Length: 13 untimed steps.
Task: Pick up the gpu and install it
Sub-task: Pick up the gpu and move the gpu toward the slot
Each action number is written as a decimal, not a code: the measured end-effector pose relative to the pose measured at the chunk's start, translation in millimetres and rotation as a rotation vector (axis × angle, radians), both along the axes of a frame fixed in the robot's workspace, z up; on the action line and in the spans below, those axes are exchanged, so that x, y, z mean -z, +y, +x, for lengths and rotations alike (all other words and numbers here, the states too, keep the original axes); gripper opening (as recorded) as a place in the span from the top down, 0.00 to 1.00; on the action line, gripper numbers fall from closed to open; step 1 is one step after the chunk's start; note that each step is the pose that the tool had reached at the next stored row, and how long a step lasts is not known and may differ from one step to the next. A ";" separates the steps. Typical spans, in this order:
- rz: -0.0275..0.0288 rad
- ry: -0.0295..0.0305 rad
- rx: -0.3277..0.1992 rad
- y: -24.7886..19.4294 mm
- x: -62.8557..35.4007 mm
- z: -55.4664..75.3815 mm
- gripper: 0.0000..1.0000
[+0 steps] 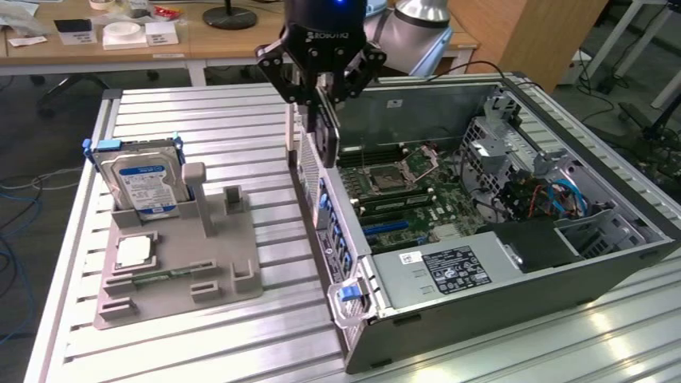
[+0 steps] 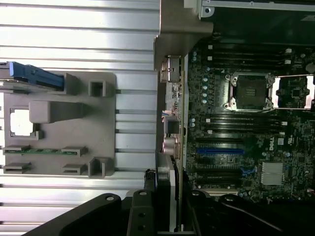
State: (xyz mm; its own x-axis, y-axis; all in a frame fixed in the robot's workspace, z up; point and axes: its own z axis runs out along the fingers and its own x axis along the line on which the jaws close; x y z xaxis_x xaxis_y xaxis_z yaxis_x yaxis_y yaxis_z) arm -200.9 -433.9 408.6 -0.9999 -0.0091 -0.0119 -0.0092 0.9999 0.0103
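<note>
The gpu (image 1: 325, 132) is a thin dark card hanging on edge, with my gripper (image 1: 324, 94) shut on its top. It hovers over the open computer case (image 1: 532, 295), just above the case wall that faces the grey fixture. In the wrist view the gpu (image 2: 171, 142) shows edge-on, the case wall's silvery ports running up from my gripper (image 2: 170, 209). It lines up along the edge of the motherboard (image 2: 246, 128). A blue expansion slot (image 2: 220, 151) lies on the board beside the card and also shows in the exterior view (image 1: 385, 226).
A grey fixture (image 1: 202, 271) sits on the slatted table at the exterior view's left. It holds a silver hard drive (image 1: 143, 183) in a blue frame, a processor chip (image 1: 133, 251) and a green memory stick (image 1: 159, 275). Cables and drive bays (image 1: 553, 199) fill the case's far end.
</note>
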 end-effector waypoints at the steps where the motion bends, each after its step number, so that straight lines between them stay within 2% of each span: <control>1: 0.0000 0.0000 0.000 0.0 0.0 2.8 0.72; 5: 0.0000 -0.0001 0.000 0.0 0.1 14.1 0.72; 9: 0.0000 -0.0001 0.000 0.0 0.5 60.0 0.72; 13: 0.0000 -0.0001 0.000 0.0 0.6 71.1 0.72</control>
